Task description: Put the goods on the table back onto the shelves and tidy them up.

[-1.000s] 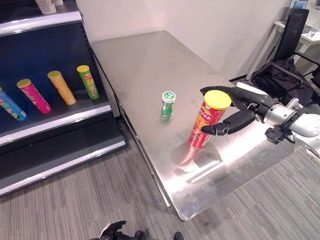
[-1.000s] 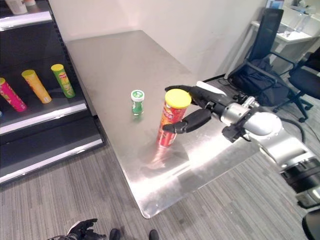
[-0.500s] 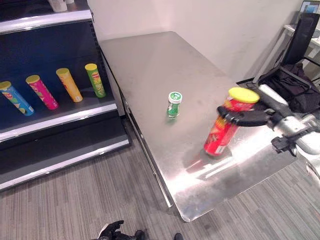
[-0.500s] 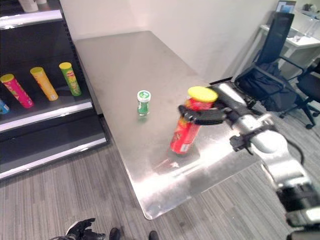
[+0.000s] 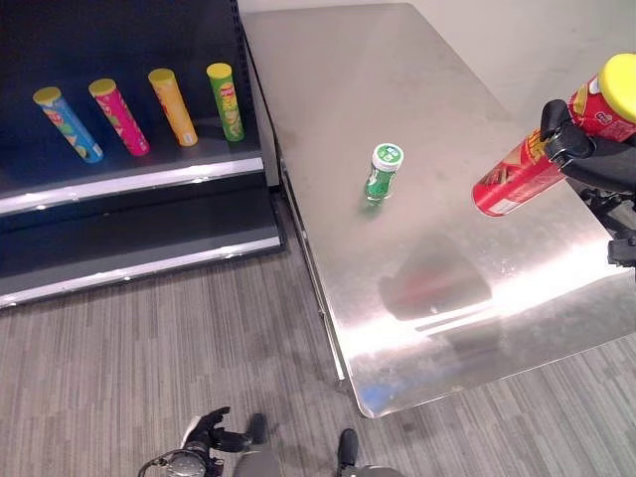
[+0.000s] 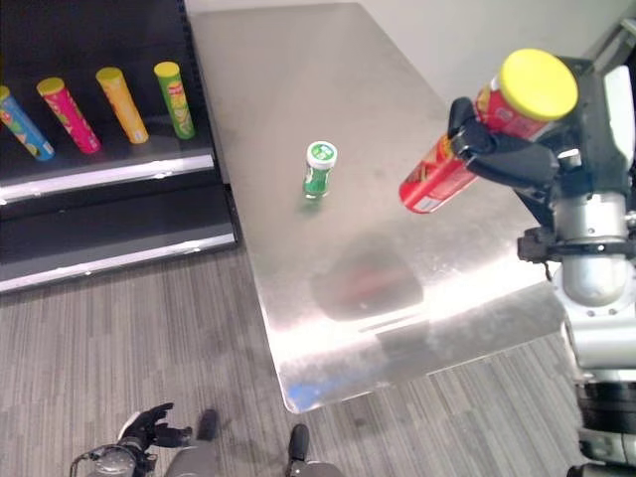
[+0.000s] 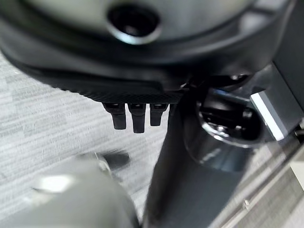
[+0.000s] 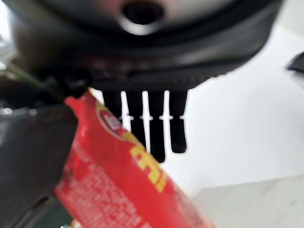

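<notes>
- Hovering above the right side of the steel table [image 5: 437, 298], a red chip can [image 6: 447, 164] with a yellow lid is clasped near its top by the robot's right hand [image 6: 512, 159], fingers and thumb curled round it.
- The can's long axis is tilted: lid up and toward the robot's right, base down and toward the table's middle, clear of the surface.
- A small green jar [image 5: 382, 171] with a white cap stands upright on the table, well apart from the can, on its shelf side.
- The dark shelf [image 5: 139, 174] sits to the robot's left, past the table's edge, so the can likely has to travel across the table to reach it.
- Four cans [image 5: 145, 107], blue, pink, orange and green, stand side by side on that shelf.
- The right wrist view shows the fingers [image 8: 156, 123] against the red can wall, as the eye views also do.
- The left hand [image 7: 135, 116] hangs low over grey floor, fingers straight, holding nothing.
</notes>
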Robot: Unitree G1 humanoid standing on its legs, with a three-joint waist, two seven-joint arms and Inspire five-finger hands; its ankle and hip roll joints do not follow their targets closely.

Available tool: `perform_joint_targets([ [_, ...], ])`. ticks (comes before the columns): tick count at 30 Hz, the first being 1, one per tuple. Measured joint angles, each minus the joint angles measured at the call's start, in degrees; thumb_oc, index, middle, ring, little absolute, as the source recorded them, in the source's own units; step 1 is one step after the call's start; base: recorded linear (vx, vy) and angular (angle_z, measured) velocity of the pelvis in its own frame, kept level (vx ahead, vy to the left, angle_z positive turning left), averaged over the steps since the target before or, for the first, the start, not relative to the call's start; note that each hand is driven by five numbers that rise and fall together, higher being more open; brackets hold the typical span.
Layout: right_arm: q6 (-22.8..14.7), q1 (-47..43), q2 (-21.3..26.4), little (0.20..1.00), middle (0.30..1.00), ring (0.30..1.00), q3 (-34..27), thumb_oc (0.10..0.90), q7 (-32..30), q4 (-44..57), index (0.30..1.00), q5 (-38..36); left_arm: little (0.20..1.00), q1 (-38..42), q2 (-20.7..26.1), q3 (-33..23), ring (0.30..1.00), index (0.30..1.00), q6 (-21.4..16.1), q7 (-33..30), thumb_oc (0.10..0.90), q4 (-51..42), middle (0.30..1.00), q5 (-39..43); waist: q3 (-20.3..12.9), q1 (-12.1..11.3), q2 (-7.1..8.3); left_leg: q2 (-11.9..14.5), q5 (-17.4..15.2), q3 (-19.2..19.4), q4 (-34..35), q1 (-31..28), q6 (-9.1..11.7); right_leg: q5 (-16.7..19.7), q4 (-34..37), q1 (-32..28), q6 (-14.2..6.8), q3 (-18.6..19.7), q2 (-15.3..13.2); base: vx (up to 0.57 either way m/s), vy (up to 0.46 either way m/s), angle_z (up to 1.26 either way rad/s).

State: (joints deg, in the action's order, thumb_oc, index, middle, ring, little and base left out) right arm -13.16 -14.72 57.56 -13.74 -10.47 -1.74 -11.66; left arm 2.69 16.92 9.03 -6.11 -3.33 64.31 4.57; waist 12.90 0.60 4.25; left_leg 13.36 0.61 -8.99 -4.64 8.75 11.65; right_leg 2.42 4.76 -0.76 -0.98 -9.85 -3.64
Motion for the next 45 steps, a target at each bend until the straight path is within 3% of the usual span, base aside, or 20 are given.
perform_joint_targets([
  [3,0.5,-0.4,0.0,0.300,0.300,0.300,-0.9,0.400,-1.4,-0.1,0.300,0.5,0.900,-0.5,-1.1,0.5,0.900,0.900,0.1,0.4,0.800,-0.3,0.900,-0.1,-0.4,0.7,-2.25,0.1,0.7,0.7,8.0,-4.4,1.0,1.0,0.5,0.6,-3.0,1.0,-1.8,-0.09,0.521,-0.31],
  [4,1.1,-0.4,-1.0,0.300,0.300,0.300,-1.1,0.400,-4.0,0.4,0.300,2.3,0.900,0.7,-1.2,2.2,0.900,0.900,0.2,0.2,0.800,-0.9,0.900,-0.1,-0.7,2.2,-2.62,-6.4,3.3,1.5,9.4,-5.3,-3.2,2.6,-0.5,3.0,-5.5,2.7,-5.9,-0.24,0.476,-0.52],
  [7,2.6,-6.1,1.9,0.300,0.300,0.300,6.9,0.400,-4.1,0.8,0.300,5.7,0.900,2.9,1.6,-1.0,0.900,0.900,0.1,0.2,0.800,-2.0,0.900,0.0,-0.3,1.9,-1.34,-13.0,2.7,7.5,6.3,-2.3,-9.2,14.3,-0.2,8.1,-5.7,2.0,-11.5,-0.23,0.449,-0.70],
  [9,2.1,-6.6,8.2,0.300,0.300,0.300,9.3,0.400,-4.1,0.1,0.300,7.9,0.900,3.3,3.0,-3.2,0.900,0.900,-0.6,-0.4,0.800,-2.5,0.900,0.0,-0.4,1.7,-2.38,-13.7,3.8,8.2,8.6,-3.7,-12.0,9.5,-4.5,7.7,-11.7,4.0,-10.6,-0.13,0.288,-0.03],
  [10,2.3,-7.2,12.5,0.300,0.300,0.300,9.5,0.400,-4.3,-1.7,0.300,8.9,0.900,3.4,5.0,-5.0,0.900,0.900,-1.3,-1.3,0.800,-3.0,0.900,0.1,-0.4,0.3,-2.71,-12.5,4.2,8.3,9.7,-4.6,-13.0,-3.4,-15.3,7.2,-10.6,8.2,-3.1,-0.05,0.102,0.14],
  [12,1.8,-11.4,14.3,0.300,0.300,0.300,9.7,0.400,-4.8,-1.8,0.300,9.2,0.900,2.4,7.5,-5.2,0.900,0.900,-0.7,-1.5,0.800,-1.7,0.900,0.5,-1.3,-1.5,-0.58,-13.6,4.3,8.3,9.7,-4.8,-12.9,-9.2,-13.9,2.8,-9.1,10.1,2.4,0.00,0.126,-0.02],
  [15,0.7,-17.5,16.3,0.300,0.300,0.300,10.2,0.400,-6.5,-2.4,0.300,9.1,0.900,-0.9,7.0,-5.3,0.900,0.900,0.4,-1.4,0.800,0.8,0.900,0.9,-2.0,-2.3,2.94,-17.5,4.2,5.8,9.0,-4.9,-13.1,-8.0,-3.2,-4.4,-5.0,13.6,1.3,0.08,0.083,0.31],
  [18,0.8,-17.5,16.2,0.300,0.300,0.300,10.6,0.400,-6.7,-2.4,0.300,9.1,0.900,-2.7,4.0,-4.2,0.900,0.900,0.9,-0.8,0.800,-0.2,0.900,2.2,-2.0,-2.6,3.02,-16.5,4.8,1.9,8.7,-5.2,-12.7,-11.2,-4.6,-3.3,-6.0,15.5,4.3,0.02,0.121,0.70],
  [20,0.6,-17.3,18.1,0.300,0.300,0.300,9.7,0.400,-7.1,-1.9,0.300,8.8,0.900,-2.7,1.3,-1.6,0.900,0.900,0.8,-0.4,0.800,-2.4,0.900,2.2,-1.6,-1.6,3.01,-18.1,5.4,0.3,6.3,-1.4,-8.0,-6.3,-0.2,-4.9,2.4,11.9,4.3,-0.06,0.283,1.54],
  [23,0.7,-14.7,15.9,0.300,0.300,0.300,8.6,0.400,-7.1,0.4,0.300,8.6,0.900,-2.7,1.3,-2.9,0.900,0.900,0.8,0.2,0.800,-2.6,0.900,2.7,0.0,-2.8,4.22,-11.6,1.1,8.0,0.1,2.6,-6.6,-4.8,0.4,-4.1,3.7,9.5,2.9,0.04,0.229,0.69],
  [25,0.6,-13.3,10.5,0.300,0.300,0.300,7.5,0.400,-6.6,0.5,0.300,7.8,0.900,-2.7,3.2,-3.1,0.900,0.900,0.8,-0.2,0.800,-1.9,0.900,2.7,0.5,-3.0,4.57,-4.4,1.3,3.3,0.2,3.9,-2.6,-4.8,0.4,-4.0,3.7,9.8,2.7,0.09,0.156,0.33],
  [28,1.7,-9.5,8.3,0.300,0.300,0.300,6.2,0.400,-5.9,0.4,0.300,6.7,0.900,-1.9,4.1,-3.1,0.900,0.900,0.8,-0.2,0.800,-2.0,0.900,2.7,0.8,-2.7,2.62,-0.7,2.7,2.3,9.1,3.4,-0.3,-5.4,0.5,-3.7,0.7,9.5,1.1,0.25,0.510,0.20],
  [30,2.2,-7.2,2.6,0.300,0.300,0.300,2.4,0.400,-5.8,0.2,0.300,6.5,0.900,-1.8,2.7,-1.8,0.900,0.900,0.8,0.1,0.800,-1.9,0.900,2.2,-0.3,-2.4,-0.97,-1.4,3.3,8.1,10.1,3.1,-1.2,-6.3,0.5,-4.2,-2.4,9.3,-0.6,0.13,0.383,-0.08],
  [31,2.7,-6.9,2.1,0.300,0.300,0.300,1.8,0.400,-5.9,0.2,0.300,6.3,0.900,-2.4,1.1,-1.8,0.900,0.900,0.8,0.2,0.800,-2.0,0.900,2.1,-0.5,-2.3,-3.40,-2.5,10.3,7.7,9.8,2.4,-3.5,-6.7,0.5,-4.7,-4.4,9.3,-1.5,0.17,0.467,-0.09],
  [35,4.2,-5.2,-5.2,0.300,0.300,0.300,2.7,0.400,-5.6,3.1,0.300,6.1,0.900,-0.9,2.4,0.0,0.900,0.900,0.9,0.1,0.800,-3.9,0.900,2.0,-0.5,-0.3,-2.71,-11.9,8.3,10.7,9.7,0.4,-9.3,-1.9,-3.1,-3.4,-9.0,5.4,-10.7,0.12,0.459,-0.11],
  [39,4.1,-4.3,-5.2,0.300,0.300,0.300,8.2,0.400,-3.9,5.8,0.300,6.2,0.900,0.8,4.5,-3.7,0.900,0.900,0.3,-1.6,0.800,-4.0,0.900,2.0,0.1,0.0,-4.64,-14.9,5.9,12.8,9.8,-1.7,-14.3,1.2,-14.3,3.4,-9.2,6.2,-13.8,0.13,0.264,-0.37],
  [41,4.5,-0.7,-5.2,0.300,0.300,0.300,8.3,0.400,-3.3,6.0,0.300,6.2,0.900,0.5,5.1,-4.6,0.900,0.900,0.0,-2.2,0.800,-4.2,0.900,2.0,0.0,1.4,-5.31,-14.5,5.2,11.6,9.8,-3.4,-14.2,-3.1,-14.5,4.4,-11.1,12.3,-10.4,0.19,0.201,0.31],
  [42,4.4,-1.4,-8.5,0.300,0.300,0.300,8.5,0.400,-2.8,7.5,0.300,6.0,0.900,0.4,5.1,-4.8,0.900,0.900,0.3,-2.4,0.800,-2.9,0.900,2.0,0.0,0.8,-4.16,-14.1,3.6,11.5,9.8,-4.2,-14.3,-6.7,-14.5,11.1,-10.2,13.6,-1.9,0.25,0.217,0.09],
  [43,3.7,-1.4,-9.1,0.300,0.300,0.300,9.2,0.400,-1.9,9.3,0.300,6.1,0.900,0.0,3.6,-4.7,0.900,0.900,0.7,-2.3,0.800,-1.4,0.900,2.0,-0.1,1.0,-3.79,-14.9,3.0,11.0,9.8,-4.9,-14.8,-5.9,-14.6,15.6,-7.0,13.4,5.3,0.29,0.203,0.26],
  [45,3.7,-0.3,-11.8,0.300,0.300,0.300,9.3,0.400,-1.4,10.9,0.300,6.1,0.900,-1.2,0.3,-3.6,0.900,0.900,1.6,-1.9,0.800,-1.7,0.900,2.0,-0.2,2.8,-3.41,-17.4,2.2,7.7,10.1,-6.2,-15.2,-1.7,-10.9,17.0,-2.5,13.4,8.2,0.21,0.093,0.95],
])
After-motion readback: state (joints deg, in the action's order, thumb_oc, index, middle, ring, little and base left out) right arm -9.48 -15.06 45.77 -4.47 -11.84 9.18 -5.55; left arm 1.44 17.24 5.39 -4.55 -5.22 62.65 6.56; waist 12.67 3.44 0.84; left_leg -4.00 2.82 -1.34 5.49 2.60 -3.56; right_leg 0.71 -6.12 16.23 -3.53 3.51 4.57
